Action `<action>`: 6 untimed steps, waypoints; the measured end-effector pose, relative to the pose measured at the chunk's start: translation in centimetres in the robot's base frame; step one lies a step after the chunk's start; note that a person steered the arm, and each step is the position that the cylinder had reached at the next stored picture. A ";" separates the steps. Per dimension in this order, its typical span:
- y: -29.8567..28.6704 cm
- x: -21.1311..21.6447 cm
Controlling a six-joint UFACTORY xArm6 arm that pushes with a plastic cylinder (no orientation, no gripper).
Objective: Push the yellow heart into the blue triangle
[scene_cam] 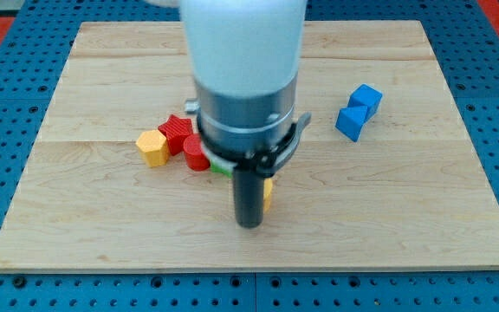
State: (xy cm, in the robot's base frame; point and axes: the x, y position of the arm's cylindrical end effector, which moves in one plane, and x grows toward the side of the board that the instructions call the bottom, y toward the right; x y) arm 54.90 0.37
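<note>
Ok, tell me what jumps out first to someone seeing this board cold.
The big white and grey arm dominates the middle, its dark rod ending at my tip near the view's bottom, with a sliver of yellow block peeking out just right of it. Left of the arm huddle a yellow block and red blocks; two blue blocks sit alone at the right.

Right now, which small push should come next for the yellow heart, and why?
Probably ease my tip toward the view's right. A yellow block, likely the heart, peeks out just right of the rod, and the blue blocks sit farther right and higher. Which is the triangle, I cannot tell.
</note>
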 end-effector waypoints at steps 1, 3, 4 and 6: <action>3.4 -2.4; -1.3 -2.8; -0.8 -5.3; 4.8 -11.2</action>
